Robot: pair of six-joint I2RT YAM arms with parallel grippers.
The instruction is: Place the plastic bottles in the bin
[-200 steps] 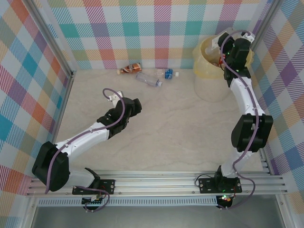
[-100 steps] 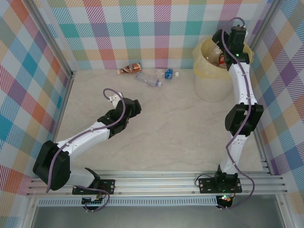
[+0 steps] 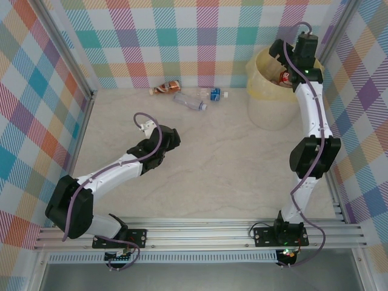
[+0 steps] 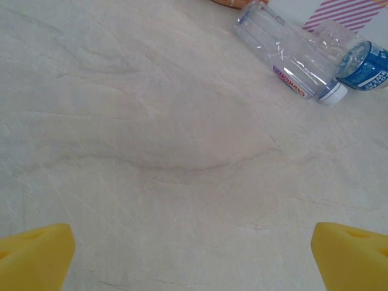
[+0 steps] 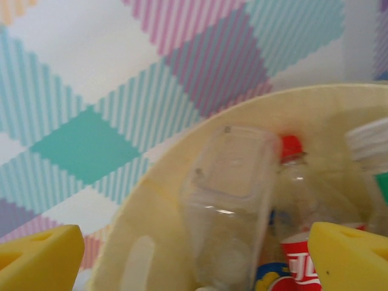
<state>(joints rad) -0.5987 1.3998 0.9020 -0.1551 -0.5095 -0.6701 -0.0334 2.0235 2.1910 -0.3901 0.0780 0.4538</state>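
Right claw [image 5: 194, 257] hung released over the bin [image 5: 145, 206].
Pads [image 5: 36, 257] spread and empty, clear bottle [image 5: 230, 200] lying below; rising straight clear of the rim looked safest.

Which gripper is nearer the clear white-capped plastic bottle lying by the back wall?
Left. The left gripper hovers open short of the clear bottle; the right gripper is open above the pale cream-yellow bin, farther off to the side.

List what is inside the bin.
Inside the bin: a clear bottle, a red-capped bottle with a red label beside it, and a white ribbed cap at the right. Anything beneath them, and the bin's bottom, is covered.
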